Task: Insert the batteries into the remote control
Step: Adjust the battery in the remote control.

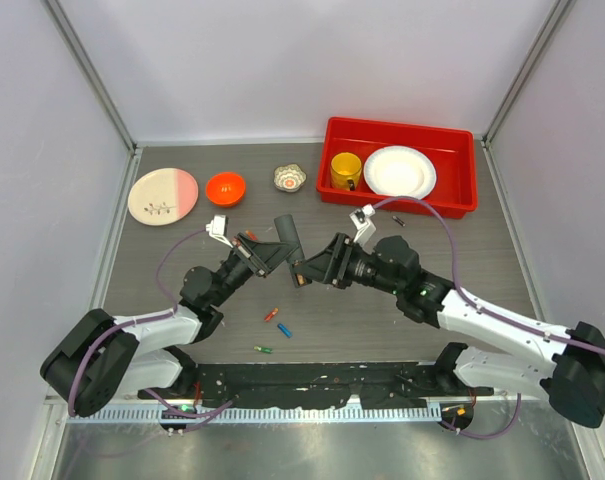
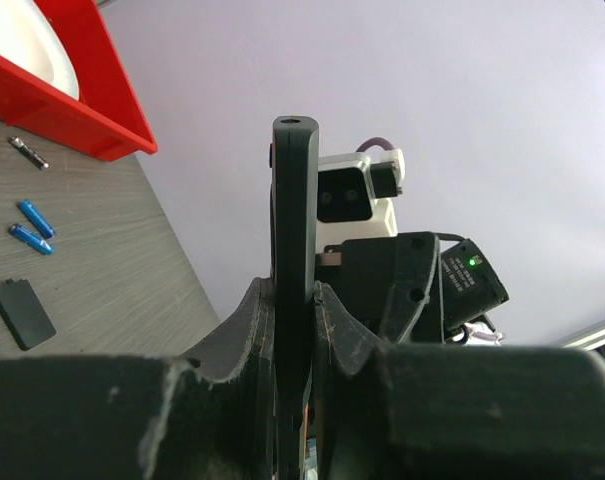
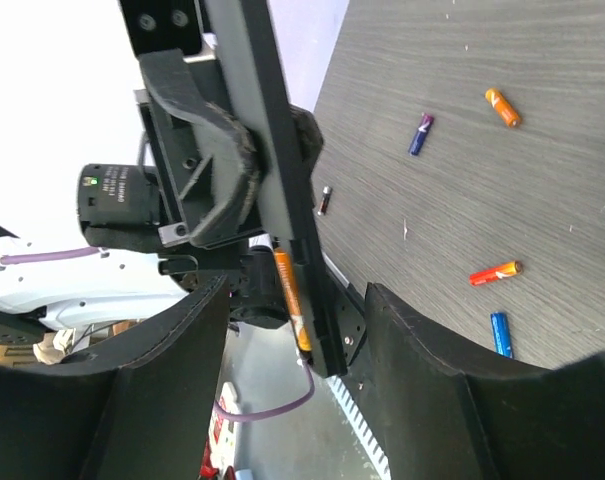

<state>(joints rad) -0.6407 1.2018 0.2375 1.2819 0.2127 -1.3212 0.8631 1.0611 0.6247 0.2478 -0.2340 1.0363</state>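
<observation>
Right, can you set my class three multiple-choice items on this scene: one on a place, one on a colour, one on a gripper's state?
1. The red bin sits at which part of the table?
A far right
B far left
C near left

2. In the right wrist view, what colour is the battery seated in the remote control?
A green
B blue
C orange

3. The left gripper is:
A open
B shut on the remote control
C out of view

Answers
1 A: the bin lies by the far right corner in the top view.
2 C: an orange cell lies in the bar's open compartment.
3 B: both fingers press against the upright bar.
</observation>
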